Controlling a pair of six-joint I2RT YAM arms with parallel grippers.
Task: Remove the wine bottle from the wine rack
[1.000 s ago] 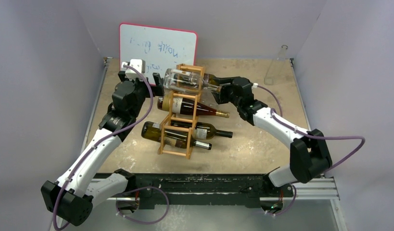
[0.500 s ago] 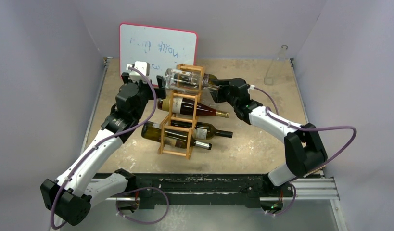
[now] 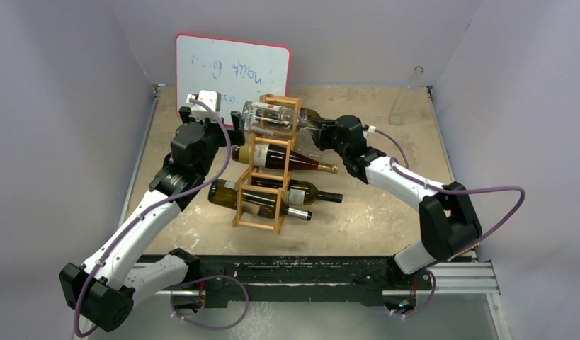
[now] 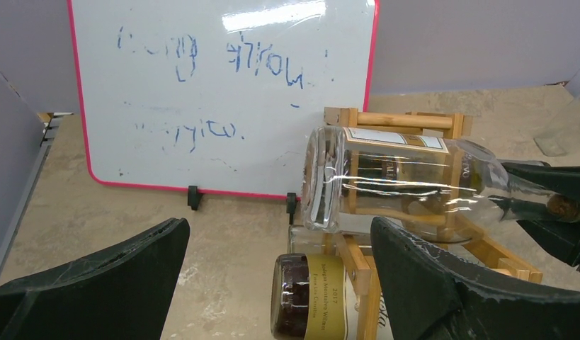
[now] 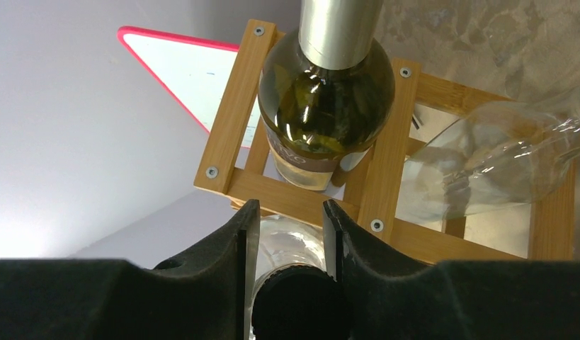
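Note:
The tan wooden wine rack point(image 3: 262, 216) stands mid-table. A clear wine bottle point(image 3: 273, 119) lies across its top, neck pointing right. My right gripper point(image 3: 321, 131) is shut on that neck. In the right wrist view the pads point(image 5: 246, 237) press either side of the clear neck point(image 5: 290, 244), just ahead of its black cap, with the rack point(image 5: 234, 113) behind. My left gripper point(image 3: 229, 131) is open and empty at the rack's left side. In the left wrist view the left gripper point(image 4: 280, 276) faces the clear bottle's base point(image 4: 322, 184) and the rack point(image 4: 365, 262).
A dark bottle point(image 3: 283, 157) and two green bottles point(image 3: 308, 193) point(image 3: 230, 195) lie in lower slots. The dark bottle's base point(image 4: 308, 294) sits below and ahead of my left fingers. A red-edged whiteboard point(image 3: 230, 71) stands behind. A clear empty bottle point(image 3: 407, 95) leans in the back right corner.
My right arm has pushed a little left along the clear bottle's neck. The left gripper has stayed nearly still. The bottles have barely moved.

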